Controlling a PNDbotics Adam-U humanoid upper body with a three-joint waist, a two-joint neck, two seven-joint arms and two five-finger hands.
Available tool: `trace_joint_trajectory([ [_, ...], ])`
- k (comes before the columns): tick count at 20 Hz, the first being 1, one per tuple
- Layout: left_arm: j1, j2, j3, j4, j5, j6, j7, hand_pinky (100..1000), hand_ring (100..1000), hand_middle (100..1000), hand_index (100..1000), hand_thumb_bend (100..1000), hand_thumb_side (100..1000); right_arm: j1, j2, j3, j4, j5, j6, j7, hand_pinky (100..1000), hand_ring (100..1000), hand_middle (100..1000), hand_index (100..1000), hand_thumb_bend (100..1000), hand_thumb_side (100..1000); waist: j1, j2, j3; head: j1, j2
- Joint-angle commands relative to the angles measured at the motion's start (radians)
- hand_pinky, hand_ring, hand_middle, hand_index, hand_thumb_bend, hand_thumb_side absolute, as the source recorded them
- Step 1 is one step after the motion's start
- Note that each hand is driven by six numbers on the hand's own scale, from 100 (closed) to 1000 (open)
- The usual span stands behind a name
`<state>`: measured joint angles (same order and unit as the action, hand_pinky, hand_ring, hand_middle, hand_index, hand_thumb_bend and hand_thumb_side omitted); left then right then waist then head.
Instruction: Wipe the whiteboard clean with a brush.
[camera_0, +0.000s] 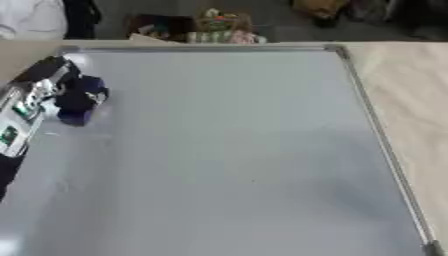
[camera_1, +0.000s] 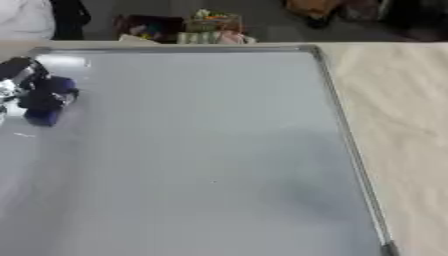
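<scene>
While our left hand (camera_0: 54, 92) is curled around the blue brush (camera_0: 80, 102) at the far left part of the whiteboard (camera_0: 227, 150), we judge wiping is underway; next we should sweep across the surface, which looks nearly clean.

left arm (camera_0: 22, 115): cut by left edge | brush (camera_0: 80, 102): blurred, part-hidden in left hand (camera_0: 54, 82)

Whiteboard (camera_0: 227, 150): smooth, faintly glossy grey surface, thin metal frame (camera_0: 376, 130). Table (camera_0: 411, 95): matt, creased beige cloth cover. Brush (camera_0: 80, 102): dark blue, matt.
</scene>
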<state>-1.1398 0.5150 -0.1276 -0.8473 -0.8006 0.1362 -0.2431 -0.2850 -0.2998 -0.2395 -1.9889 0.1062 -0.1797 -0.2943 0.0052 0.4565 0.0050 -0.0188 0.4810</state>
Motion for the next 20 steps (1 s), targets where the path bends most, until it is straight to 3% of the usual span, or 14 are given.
trace_joint_trajectory([
  [1,-0.016,-0.006,-0.011,-0.011,-0.002,-0.007,-0.005,545,527,320,277,180,352,-0.006,-0.009,-0.008,-0.011,-0.004,0.000,0.000,873,833,617,872,100,1000,0.000,-0.020,-0.005,0.005,-0.011],
  [8,-0.020,-0.019,-0.018,-0.010,0.002,-0.017,-0.019,545,525,317,306,214,386,-0.008,-0.008,-0.009,-0.011,-0.004,0.003,-0.005,873,832,613,869,100,1000,0.000,-0.021,-0.008,0.012,-0.010],
  [20,-0.021,-0.024,-0.031,-0.020,0.004,-0.043,-0.048,553,535,330,490,274,443,-0.009,-0.006,-0.009,-0.011,-0.010,0.004,-0.008,873,830,610,868,100,1000,-0.003,-0.025,-0.004,0.016,-0.008],
])
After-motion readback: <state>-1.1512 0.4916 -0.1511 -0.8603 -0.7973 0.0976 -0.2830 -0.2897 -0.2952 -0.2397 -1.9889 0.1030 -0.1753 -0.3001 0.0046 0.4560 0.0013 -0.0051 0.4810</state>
